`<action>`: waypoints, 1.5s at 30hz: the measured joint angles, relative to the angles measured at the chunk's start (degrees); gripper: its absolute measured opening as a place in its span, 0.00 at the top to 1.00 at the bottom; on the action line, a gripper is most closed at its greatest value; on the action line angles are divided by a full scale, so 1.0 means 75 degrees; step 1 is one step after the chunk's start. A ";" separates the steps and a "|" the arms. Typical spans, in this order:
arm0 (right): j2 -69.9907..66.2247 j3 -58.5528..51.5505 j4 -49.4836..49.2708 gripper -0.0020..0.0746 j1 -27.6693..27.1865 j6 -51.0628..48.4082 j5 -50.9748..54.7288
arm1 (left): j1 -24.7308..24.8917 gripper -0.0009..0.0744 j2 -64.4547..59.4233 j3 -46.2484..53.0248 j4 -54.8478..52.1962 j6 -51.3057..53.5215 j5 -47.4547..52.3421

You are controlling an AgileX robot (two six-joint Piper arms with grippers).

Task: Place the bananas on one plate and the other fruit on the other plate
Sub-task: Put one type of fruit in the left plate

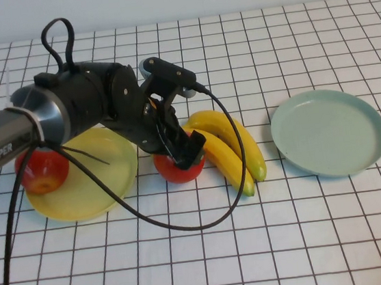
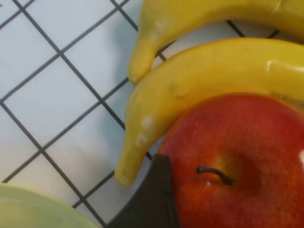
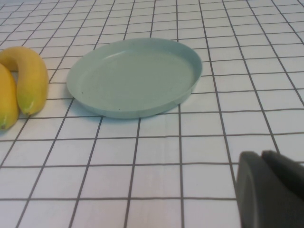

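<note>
Loose apple (image 1: 178, 167) on the tabletop (image 1: 271, 243), hard against the bananas (image 1: 229, 148) running 11 to 5 o'clock, tips toward 5, under left gripper (image 1: 186, 151) spread around it: closing, lifting toward yellow plate (image 1: 106, 186) at 9 probably next; right gripper (image 3: 270, 187) raised, away from blue-green plate (image 3: 135, 76), fingers together.

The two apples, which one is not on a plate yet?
The apple under the left gripper, on the table beside the bananas; the other apple sits on the yellow plate.
</note>
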State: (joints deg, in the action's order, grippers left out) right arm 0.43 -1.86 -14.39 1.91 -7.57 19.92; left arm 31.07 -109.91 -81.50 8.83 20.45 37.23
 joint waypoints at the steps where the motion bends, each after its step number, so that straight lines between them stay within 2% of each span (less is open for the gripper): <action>1: 0.0000 0.0000 0.0000 0.99 0.0000 0.0000 0.0000 | 0.0000 0.13 0.0000 0.0000 0.0000 -0.0015 0.0000; 3: 0.0000 0.0000 0.0000 0.99 0.0000 0.0000 0.0000 | 0.0000 0.20 -0.0005 0.0000 0.0000 -0.0050 0.0000; 4: 0.0000 0.0000 0.0000 0.99 0.0000 0.0000 0.0000 | 0.0000 0.21 -0.0005 0.0000 0.0033 -0.0067 0.0000; 11: 0.0000 0.0000 0.0000 0.99 0.0000 0.0000 0.0000 | 0.0000 0.21 0.0030 -0.0014 0.0197 -0.0187 0.0052; 14: 0.0000 0.0000 0.0000 0.99 0.0000 0.0000 0.0000 | 0.0000 0.21 0.0190 -0.0135 -0.0187 -0.0490 0.0544; 17: 0.0000 0.0000 0.0000 0.99 0.0000 0.0000 0.0000 | 0.0000 0.21 0.0592 -0.0492 -0.1303 -0.1287 0.1083; 23: 0.0000 0.0000 0.0000 0.99 0.0000 0.0000 0.0000 | -0.0015 0.21 0.1372 -0.0775 -0.4527 -0.3688 0.1956; 26: 0.0000 0.0000 0.0000 0.99 0.0000 0.0000 0.0000 | -0.0267 0.21 0.1303 -0.0775 -0.5189 -0.4484 0.2341; 29: 0.0000 0.0000 0.0000 0.99 0.0000 0.0000 0.0000 | -0.0663 0.21 0.1120 -0.0728 -0.4829 -0.4595 0.2352; 33: 0.0000 0.0000 0.0000 0.99 0.0000 0.0000 0.0000 | -0.1047 0.21 0.0891 -0.0349 -0.3636 -0.3896 0.1967; 38: 0.0000 0.0000 0.0000 0.99 0.0000 0.0000 0.0000 | -0.1097 0.21 0.0744 0.0056 -0.3023 -0.3549 0.1489; 42: 0.0000 0.0000 0.0000 0.99 0.0000 0.0000 0.0000 | -0.1097 0.10 0.0745 0.0078 -0.2947 -0.3337 0.1370; 45: 0.0000 0.0000 0.0000 0.99 0.0000 0.0000 0.0000 | -0.1097 0.10 0.0745 0.0078 -0.2668 -0.3023 0.1351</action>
State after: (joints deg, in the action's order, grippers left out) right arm 0.43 -1.86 -14.39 1.91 -7.57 19.92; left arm 22.84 -104.32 -80.91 -11.18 -2.22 47.36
